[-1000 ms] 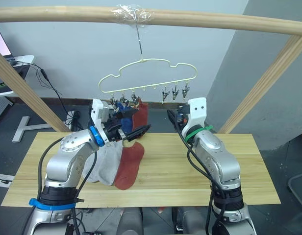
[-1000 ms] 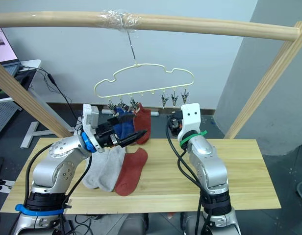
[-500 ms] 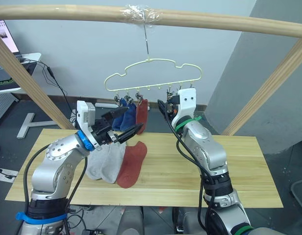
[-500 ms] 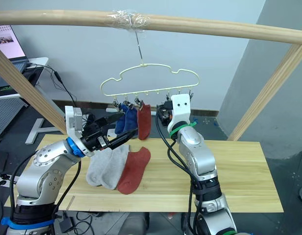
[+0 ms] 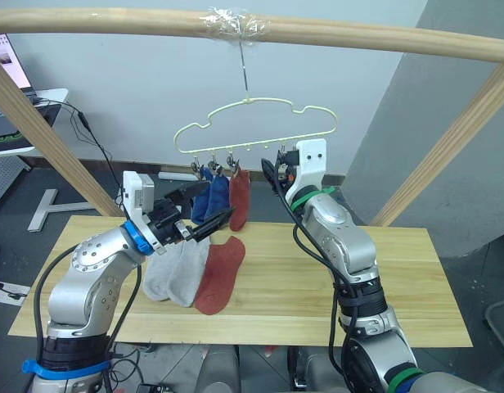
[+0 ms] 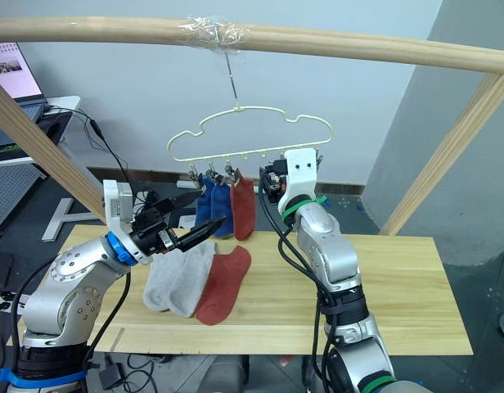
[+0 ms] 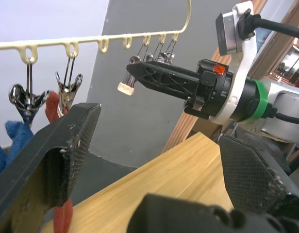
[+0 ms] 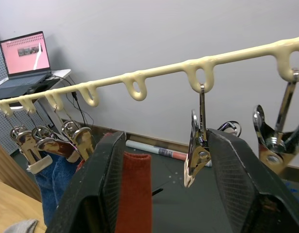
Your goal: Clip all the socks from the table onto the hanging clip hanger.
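Since a second ago the right gripper (image 8: 161, 194) has moved a little at the clip hanger (image 5: 254, 128), its jaws partly open around a free metal clip (image 8: 198, 150), while the left gripper (image 6: 195, 214), spread wide and empty, drew back from the hung rust red sock (image 5: 239, 199). Three socks hang clipped; two light grey socks (image 5: 174, 270) and one rust red sock (image 5: 219, 275) lie on the table (image 5: 416, 286), so the task looks about half done.

Bright, even indoor light with soft shadows (no glare); wrist views blur the nearest black fingers.
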You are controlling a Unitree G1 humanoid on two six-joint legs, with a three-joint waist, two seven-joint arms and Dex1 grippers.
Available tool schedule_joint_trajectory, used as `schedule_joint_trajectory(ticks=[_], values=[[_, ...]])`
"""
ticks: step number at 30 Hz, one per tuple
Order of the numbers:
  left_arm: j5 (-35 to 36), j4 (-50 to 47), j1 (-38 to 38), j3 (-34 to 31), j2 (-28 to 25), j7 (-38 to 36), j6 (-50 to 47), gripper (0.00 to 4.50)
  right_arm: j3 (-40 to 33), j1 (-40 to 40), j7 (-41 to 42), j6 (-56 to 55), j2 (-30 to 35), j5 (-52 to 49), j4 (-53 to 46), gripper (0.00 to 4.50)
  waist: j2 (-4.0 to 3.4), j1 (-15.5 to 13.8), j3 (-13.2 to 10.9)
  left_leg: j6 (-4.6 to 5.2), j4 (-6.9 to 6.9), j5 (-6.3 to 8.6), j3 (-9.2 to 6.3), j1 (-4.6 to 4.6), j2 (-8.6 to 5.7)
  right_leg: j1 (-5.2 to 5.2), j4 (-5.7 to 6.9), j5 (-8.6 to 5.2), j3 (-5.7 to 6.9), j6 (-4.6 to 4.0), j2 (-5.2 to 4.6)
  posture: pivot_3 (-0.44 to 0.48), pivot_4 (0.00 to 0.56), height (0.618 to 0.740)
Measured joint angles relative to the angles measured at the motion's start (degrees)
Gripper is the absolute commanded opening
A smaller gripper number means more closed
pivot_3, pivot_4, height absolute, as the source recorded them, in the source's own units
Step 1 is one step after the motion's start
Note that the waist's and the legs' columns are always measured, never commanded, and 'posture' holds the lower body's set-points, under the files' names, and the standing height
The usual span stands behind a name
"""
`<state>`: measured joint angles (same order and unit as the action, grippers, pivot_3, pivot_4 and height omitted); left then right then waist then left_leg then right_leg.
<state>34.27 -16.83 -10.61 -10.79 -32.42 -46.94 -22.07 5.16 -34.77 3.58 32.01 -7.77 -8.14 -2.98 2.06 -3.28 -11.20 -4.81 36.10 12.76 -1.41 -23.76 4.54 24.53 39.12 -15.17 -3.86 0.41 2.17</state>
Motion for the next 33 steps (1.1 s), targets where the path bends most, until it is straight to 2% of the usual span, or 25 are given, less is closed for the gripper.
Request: schedule_joint_trajectory(ticks=[6,11,18,27,33], values=[[0.5,0.2,0.3,-0.8,-0.6,-1.3,0.2,4.50,0.2,0.3,-0.1,1.1,0.0,-1.0,-0.9,2.72,-0.02,0.0,0.0,0.00,-0.01,0.00,0.00,0.00,0.00,0.00,-0.01,0.00,0.00,0.00,0.00,0.250,0.177,0.740],[0.5,1.0,0.4,-0.9,-0.6,-1.5,0.4,4.50,2.1,4.5,0.1,1.7,-0.3,-1.5,-6.5,2.72,-0.03,0.0,0.0,0.00,-0.01,0.00,0.00,-0.01,0.00,0.00,-0.03,-0.05,-0.01,0.07,0.00,0.250,0.177,0.740],[0.5,0.4,1.4,-0.8,0.0,-0.9,1.0,4.50,3.5,7.4,0.3,3.5,-0.4,-1.7,-8.6,2.72,-0.03,0.0,0.0,0.01,0.00,0.00,0.00,0.00,0.01,0.00,-0.01,-0.11,-0.01,0.17,0.00,0.256,0.178,0.740],[0.6,-1.3,1.4,-0.7,0.1,0.4,0.7,4.50,-1.8,2.9,-2.4,2.6,-0.3,-2.1,-3.1,2.72,-0.04,0.0,0.0,0.01,-0.01,0.00,0.00,0.00,0.00,-0.01,-0.03,-0.10,0.00,0.16,0.00,0.258,0.178,0.740],[0.6,-1.4,1.4,-0.7,0.1,1.2,0.1,4.50,-2.2,1.4,-2.5,1.5,-0.1,-2.2,-0.4,2.72,-0.05,0.0,0.0,0.01,-0.02,0.00,0.00,0.00,0.01,-0.01,-0.04,-0.09,-0.01,0.15,0.00,0.264,0.177,0.740]])
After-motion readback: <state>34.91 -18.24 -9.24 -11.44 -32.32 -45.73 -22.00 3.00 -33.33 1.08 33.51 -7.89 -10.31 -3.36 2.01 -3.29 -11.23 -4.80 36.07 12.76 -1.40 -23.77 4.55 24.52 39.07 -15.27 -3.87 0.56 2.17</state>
